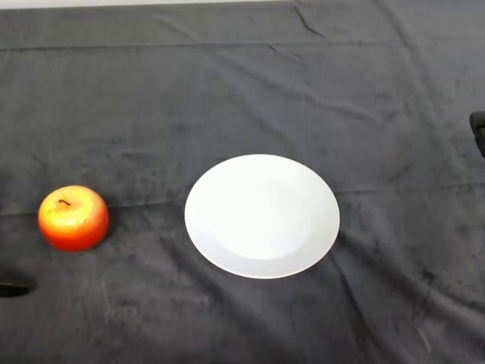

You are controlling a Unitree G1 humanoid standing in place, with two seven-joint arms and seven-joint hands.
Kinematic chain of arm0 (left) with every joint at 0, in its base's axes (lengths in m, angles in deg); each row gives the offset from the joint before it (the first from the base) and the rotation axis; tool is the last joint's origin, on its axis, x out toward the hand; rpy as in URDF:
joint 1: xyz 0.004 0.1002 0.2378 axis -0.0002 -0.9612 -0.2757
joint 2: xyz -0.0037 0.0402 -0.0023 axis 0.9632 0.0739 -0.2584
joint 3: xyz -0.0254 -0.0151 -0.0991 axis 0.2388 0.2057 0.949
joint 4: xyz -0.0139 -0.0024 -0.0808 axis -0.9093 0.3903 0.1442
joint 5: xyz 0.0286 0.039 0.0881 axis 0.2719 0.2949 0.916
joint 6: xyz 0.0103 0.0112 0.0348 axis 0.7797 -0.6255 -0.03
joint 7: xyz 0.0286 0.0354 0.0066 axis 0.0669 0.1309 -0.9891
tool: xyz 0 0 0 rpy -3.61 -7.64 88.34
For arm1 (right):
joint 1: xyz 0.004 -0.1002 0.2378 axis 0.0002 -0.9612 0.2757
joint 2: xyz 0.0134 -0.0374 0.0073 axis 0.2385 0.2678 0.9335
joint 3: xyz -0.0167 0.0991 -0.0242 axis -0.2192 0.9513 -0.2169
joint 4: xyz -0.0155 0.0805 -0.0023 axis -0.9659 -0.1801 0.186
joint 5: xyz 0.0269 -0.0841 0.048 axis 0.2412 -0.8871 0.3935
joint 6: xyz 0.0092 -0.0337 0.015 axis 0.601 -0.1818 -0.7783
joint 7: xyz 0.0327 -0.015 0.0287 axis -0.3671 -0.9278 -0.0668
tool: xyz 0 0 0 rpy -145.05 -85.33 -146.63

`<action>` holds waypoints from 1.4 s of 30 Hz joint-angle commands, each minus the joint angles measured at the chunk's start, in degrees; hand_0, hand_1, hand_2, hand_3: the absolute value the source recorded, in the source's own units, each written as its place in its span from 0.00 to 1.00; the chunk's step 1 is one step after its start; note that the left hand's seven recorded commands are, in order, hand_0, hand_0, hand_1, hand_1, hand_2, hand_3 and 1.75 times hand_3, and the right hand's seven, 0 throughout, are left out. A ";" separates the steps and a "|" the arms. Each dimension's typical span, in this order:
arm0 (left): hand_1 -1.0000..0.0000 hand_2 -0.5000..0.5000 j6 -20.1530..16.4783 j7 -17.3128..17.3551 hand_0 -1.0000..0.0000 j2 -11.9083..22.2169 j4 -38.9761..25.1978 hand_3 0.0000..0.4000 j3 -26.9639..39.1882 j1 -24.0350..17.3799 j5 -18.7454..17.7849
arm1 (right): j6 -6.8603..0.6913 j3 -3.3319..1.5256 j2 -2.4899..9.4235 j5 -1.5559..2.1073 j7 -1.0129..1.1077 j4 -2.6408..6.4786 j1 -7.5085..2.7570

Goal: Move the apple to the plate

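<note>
A red and orange apple [73, 218] stands upright on the dark cloth at the left, stem up. A white round plate [262, 216] lies in the middle of the table, to the right of the apple, with nothing on it. About a hand's width of cloth separates the two. Only a small black tip of my left hand [12, 289] shows at the lower left edge. It is below the apple and apart from it, and holds nothing that I can see.
The dark cloth [242, 91] covers the whole table and is wrinkled at the back. A small dark object [478, 130] pokes in at the right edge, away from the plate.
</note>
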 commanded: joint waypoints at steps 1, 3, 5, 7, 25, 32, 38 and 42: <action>1.00 0.50 1.37 -0.28 1.00 -0.42 -1.17 0.00 -1.36 2.15 1.12 | 0.60 0.60 -1.66 0.74 -0.10 -0.87 0.98; 1.00 0.50 1.52 -0.78 1.00 -1.10 -1.25 0.00 -1.88 2.66 1.63 | 0.60 0.60 -1.66 0.74 -0.10 -0.87 0.98; 1.00 0.50 1.67 -1.24 1.00 -1.75 -1.35 0.00 -2.38 3.21 2.12 | 0.60 0.60 -1.66 0.74 -0.10 -0.88 0.98; 1.00 0.50 1.98 -1.70 1.00 -2.40 -1.46 0.00 -2.88 3.64 2.60 | 0.60 0.60 -1.66 0.74 -0.10 -0.88 0.98; 1.00 0.50 5.14 -5.14 1.00 -6.23 -1.62 0.00 -6.83 6.94 6.61 | 0.60 0.60 -1.66 0.75 -0.11 -0.88 0.98; 1.00 0.50 6.66 -7.23 1.00 -7.45 -0.99 0.00 -8.10 7.29 8.13 | 0.60 0.60 -1.67 0.75 -0.11 -0.87 0.99; 1.00 0.50 7.33 -7.77 1.00 -8.31 -0.17 0.00 -9.02 7.65 8.90 | 0.60 0.60 -1.68 0.75 -0.10 -0.84 1.00; 1.00 0.50 7.78 -7.01 1.00 -8.18 0.41 0.00 -9.25 7.88 8.85 | 0.60 0.61 -1.68 0.76 -0.09 -0.83 1.00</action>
